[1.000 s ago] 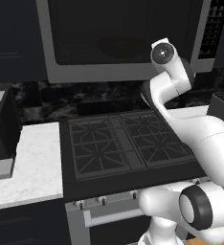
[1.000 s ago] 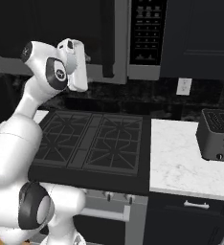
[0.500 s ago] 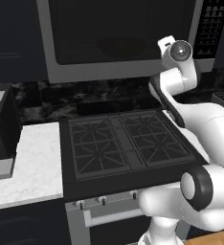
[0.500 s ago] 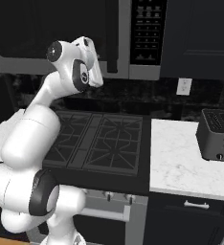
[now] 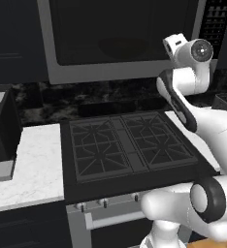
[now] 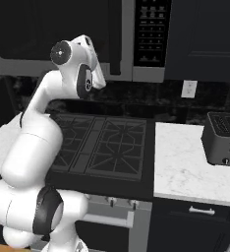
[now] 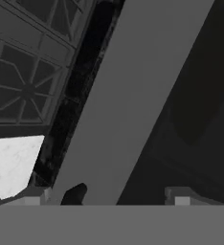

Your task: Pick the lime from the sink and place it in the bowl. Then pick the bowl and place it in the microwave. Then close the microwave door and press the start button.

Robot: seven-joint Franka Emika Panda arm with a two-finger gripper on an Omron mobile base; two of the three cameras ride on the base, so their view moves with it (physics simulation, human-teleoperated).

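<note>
I have the arm raised in front of the microwave (image 5: 120, 41), with the wrist up near the door's right edge. From the hand camera, the gripper (image 7: 123, 201) is looking across the microwave door (image 7: 128, 95): its grey lower frame runs as a long slanted band through the view, dark glass on one side and the stove (image 7: 28, 62) below on the other. A corner of the white counter (image 7: 13, 165) next to the stove shows too.

The relation that matters now: the button panel (image 6: 149, 32) sits just to the right of the door's dark vertical handle (image 6: 115, 37), so from the hand it lies to the robot's right and slightly above. I judge the door is shut, since its frame sits flush in both base views, and the next move is a short sideways reach to the start button.

Through the glass I can make out a dim rounded shape, likely the bowl (image 5: 122, 48), but it is too dark to be sure, and I cannot see the lime at all.

Only the finger tips (image 7: 178, 196) show at the frame's bottom; they are spread. Nothing appears to be held between them.

A toaster (image 6: 222, 139) stands on the counter right of the stove.
</note>
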